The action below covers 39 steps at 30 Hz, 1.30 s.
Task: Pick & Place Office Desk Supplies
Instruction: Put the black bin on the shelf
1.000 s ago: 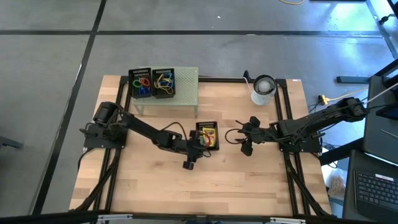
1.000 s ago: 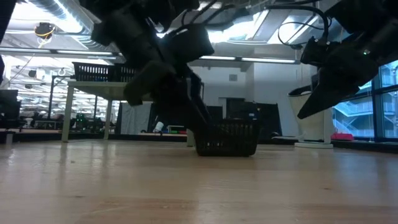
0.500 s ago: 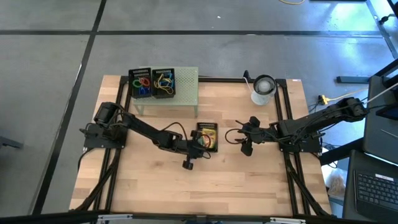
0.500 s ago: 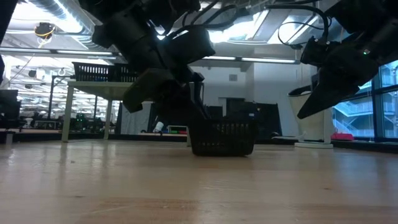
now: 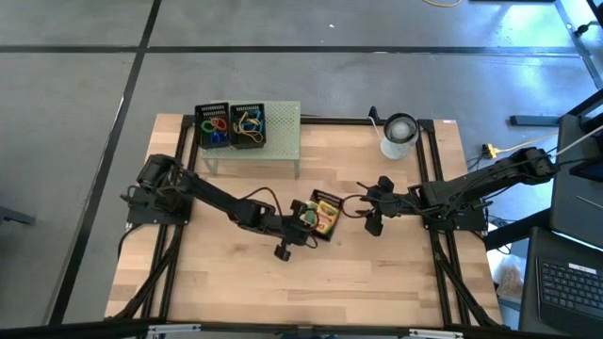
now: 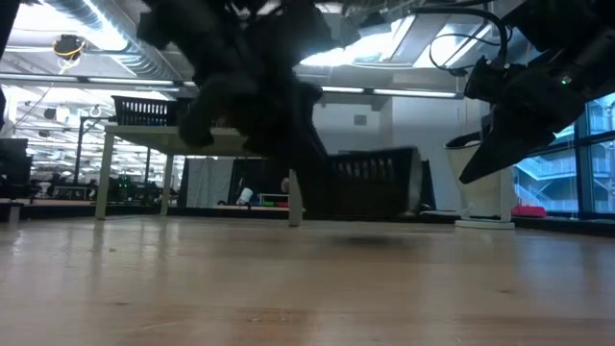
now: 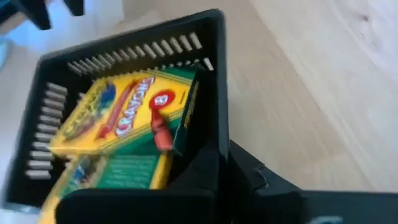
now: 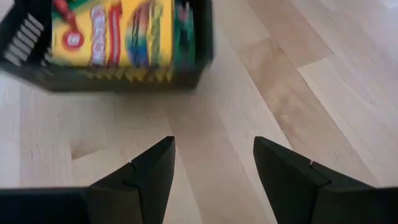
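The left gripper point(image 5: 303, 218) clamps the black basket point(image 7: 214, 81) wall mid-desk, lifting its crayon boxes point(image 7: 118, 118); the right gripper point(image 8: 211, 171) waits wide beside.

The dark left gripper point(image 5: 306, 219) is squeezed tight at the middle of the table, while the dark right gripper point(image 5: 363, 213) hangs close by with fingers point(image 8: 149, 171) apart.

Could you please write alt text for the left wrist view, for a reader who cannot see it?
The left gripper is shut on the wall of a black slotted basket, seen tilted against the pale wooden table. Inside the basket lie yellow-green crayon boxes, one resting on another, the upper one's printed face towards the camera.
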Each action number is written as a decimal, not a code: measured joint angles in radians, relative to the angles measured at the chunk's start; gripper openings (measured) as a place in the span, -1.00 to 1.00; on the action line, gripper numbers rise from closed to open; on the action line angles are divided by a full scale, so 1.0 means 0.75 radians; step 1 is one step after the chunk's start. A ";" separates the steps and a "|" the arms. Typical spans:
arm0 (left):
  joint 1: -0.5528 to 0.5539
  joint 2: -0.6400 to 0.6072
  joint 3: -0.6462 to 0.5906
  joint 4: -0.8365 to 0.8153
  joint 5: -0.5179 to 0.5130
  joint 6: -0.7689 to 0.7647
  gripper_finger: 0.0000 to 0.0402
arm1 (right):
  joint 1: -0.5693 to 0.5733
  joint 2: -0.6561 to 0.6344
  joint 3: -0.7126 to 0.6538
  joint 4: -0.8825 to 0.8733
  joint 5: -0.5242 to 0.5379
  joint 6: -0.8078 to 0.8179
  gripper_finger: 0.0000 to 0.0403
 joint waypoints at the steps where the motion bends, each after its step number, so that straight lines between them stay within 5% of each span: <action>1: -0.002 -0.015 0.006 -0.030 -0.013 0.004 -0.98 | 0.000 0.000 0.000 0.003 0.000 0.000 0.09; 21: 0.030 -0.301 0.050 -0.108 -0.323 0.214 -0.98 | -0.001 0.000 -0.001 0.024 -0.032 0.001 0.09; 39: 0.309 -0.553 0.050 -0.419 -0.211 0.292 -0.98 | 0.000 0.000 -0.001 0.024 -0.036 0.000 0.09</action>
